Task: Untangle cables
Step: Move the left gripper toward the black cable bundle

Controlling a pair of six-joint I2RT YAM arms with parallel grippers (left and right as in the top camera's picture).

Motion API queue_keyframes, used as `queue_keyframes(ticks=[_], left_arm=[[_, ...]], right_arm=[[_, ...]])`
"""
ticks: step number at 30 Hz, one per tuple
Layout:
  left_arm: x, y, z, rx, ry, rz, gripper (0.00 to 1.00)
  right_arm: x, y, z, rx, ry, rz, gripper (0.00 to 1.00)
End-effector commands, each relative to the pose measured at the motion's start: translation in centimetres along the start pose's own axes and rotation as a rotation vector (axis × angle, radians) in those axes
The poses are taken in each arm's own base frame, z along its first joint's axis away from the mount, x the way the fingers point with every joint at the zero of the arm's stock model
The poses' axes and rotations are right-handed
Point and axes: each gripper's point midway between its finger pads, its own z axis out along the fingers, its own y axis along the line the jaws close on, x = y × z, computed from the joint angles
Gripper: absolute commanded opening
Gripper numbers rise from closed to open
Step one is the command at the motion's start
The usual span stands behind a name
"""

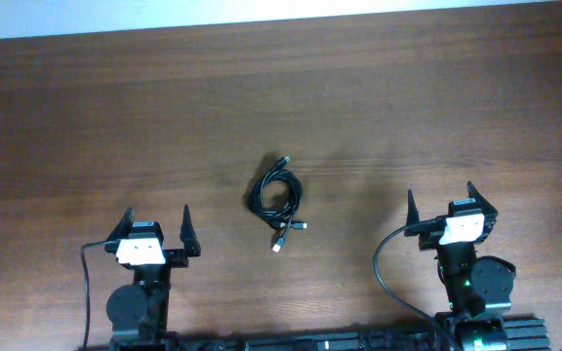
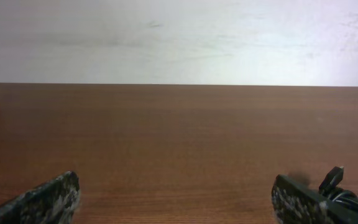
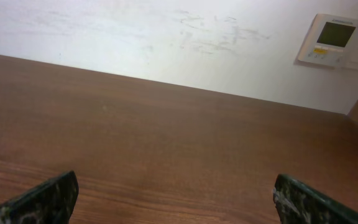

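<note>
Overhead, the cables (image 1: pixel 278 200) lie as one tight coil in the middle of the table (image 1: pixel 86 107), ahead of and between my left gripper (image 1: pixel 156 216) and right gripper (image 1: pixel 440 198). Both are spread wide and hold nothing. The loops overlap closely, so a pinch could catch several cords at once and drag the whole coil; the silver-tipped plug (image 1: pixel 278 246) sticking out toward me looks the safer hold

In the left wrist view, only a black plug end (image 2: pixel 334 176) and part of the coil peek past the finger (image 2: pixel 303 202) at the frame's right, and closing in on that sliver I could shove the bundle aside

In the right wrist view my fingers (image 3: pixel 42 198) stand apart over bare wood and no cable shows, so a reach from here is blind
</note>
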Motion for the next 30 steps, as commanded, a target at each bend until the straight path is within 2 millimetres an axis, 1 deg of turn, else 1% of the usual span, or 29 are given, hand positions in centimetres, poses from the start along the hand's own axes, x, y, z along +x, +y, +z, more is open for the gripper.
queue_keyframes(ticks=[1, 21, 22, 23, 24, 26, 28, 30], left_arm=[[0.1, 0.1, 0.0, -0.008, -0.003, -0.013, 0.99], [0.1, 0.1, 0.0, -0.008, -0.004, -0.013, 0.99], [0.0, 0.1, 0.0, -0.007, -0.007, -0.014, 0.99], [-1.2, -0.1, 0.0, 0.006, -0.057, -0.014, 0.99], [-2.2, -1.3, -0.2, 0.077, -0.099, -0.010, 0.99], [-4.2, -5.6, -1.3, 0.331, -0.180, 0.017, 0.99], [-4.6, -8.3, -2.6, 0.499, -0.198, 0.038, 0.99], [-5.6, -9.7, -3.9, 0.597, -0.220, 0.056, 0.99]], right_arm=[[0.2, -0.2, 0.0, 0.009, 0.004, 0.004, 0.99], [0.2, -0.2, 0.0, 0.010, 0.004, 0.004, 0.99], [0.2, -0.2, 0.0, 0.010, 0.004, 0.004, 0.99], [0.2, -0.2, 0.0, 0.009, 0.004, 0.004, 0.99], [0.2, -0.2, 0.0, 0.010, 0.004, 0.004, 0.99], [0.2, -0.2, 0.0, 0.009, 0.004, 0.004, 0.99], [0.2, -0.2, 0.0, 0.009, 0.004, 0.004, 0.99], [0.2, -0.2, 0.0, 0.010, 0.004, 0.004, 0.99]])
